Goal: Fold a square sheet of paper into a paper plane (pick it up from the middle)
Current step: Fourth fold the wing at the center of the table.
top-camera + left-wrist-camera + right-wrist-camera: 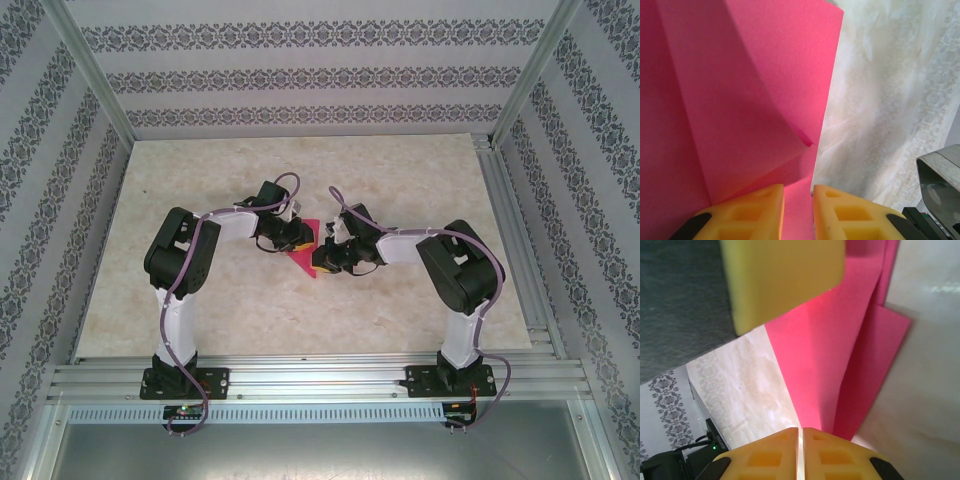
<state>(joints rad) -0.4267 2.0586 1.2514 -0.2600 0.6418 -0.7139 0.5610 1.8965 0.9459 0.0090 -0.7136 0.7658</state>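
Patterned wallpaper surrounds a pale marbled bench [420, 170]. At the bench's centre the two arms meet over the square sheet of paper [303, 262], magenta and already creased into a narrower shape. Its long axis runs roughly from the far edge toward the near edge. It lies between both arms, and neither is clearly nearer. The right end effector [801, 432] is almost closed beside the paper's edge, not yet holding it. The left end effector [798, 192] straddles the opposite side, its fingers slightly apart around the paper. Whether it truly pinches cannot be told. The next fold likely depends on a two-sided hold.

paper [303, 257] between left pincer [296, 240], right pincer [321, 260]
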